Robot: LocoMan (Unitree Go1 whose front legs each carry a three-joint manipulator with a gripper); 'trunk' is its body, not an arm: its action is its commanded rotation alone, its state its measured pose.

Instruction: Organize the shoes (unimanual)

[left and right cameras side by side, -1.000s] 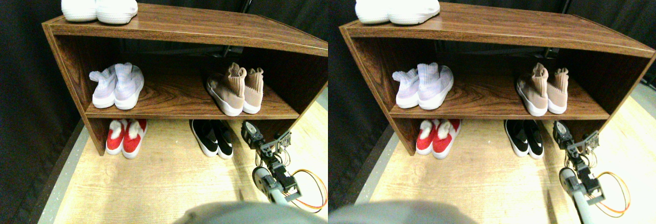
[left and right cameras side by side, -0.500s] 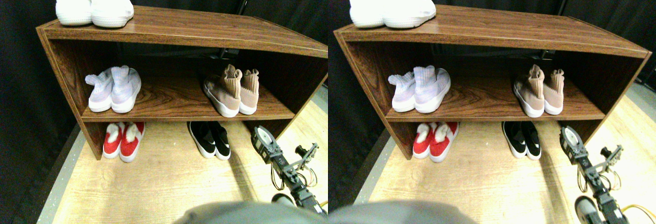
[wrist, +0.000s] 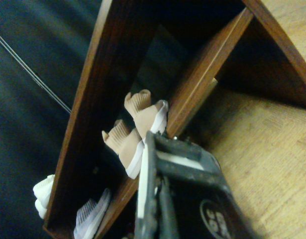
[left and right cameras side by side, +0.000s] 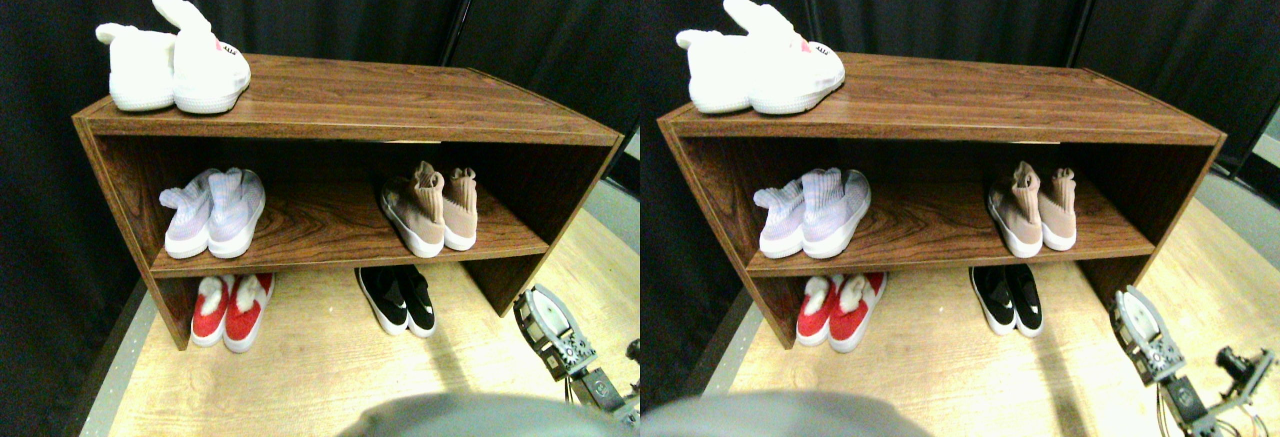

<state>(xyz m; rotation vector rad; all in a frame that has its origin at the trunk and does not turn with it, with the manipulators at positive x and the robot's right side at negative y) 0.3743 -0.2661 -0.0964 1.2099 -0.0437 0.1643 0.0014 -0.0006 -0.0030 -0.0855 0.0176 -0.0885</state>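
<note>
Wooden shoe rack [left and right cameras side by side: 340,102] on floor [left and right cameras side by side: 330,377]: white bunny slippers [left and right cameras side by side: 175,62] on top left, lavender pair [left and right cameras side by side: 212,212] middle shelf left, tan sock sneakers [left and right cameras side by side: 430,207] middle shelf right. Under it, red slippers [left and right cameras side by side: 230,309] left, black slip-ons [left and right cameras side by side: 397,299] right. Right gripper [left and right cameras side by side: 552,329] low at near right, clear of rack, holding nothing; can't tell how far fingers are apart.

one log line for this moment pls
right gripper: empty, in air in front of shelf's right side | tan sock sneakers: paired, middle shelf | black slip-ons: paired, floor level
</note>
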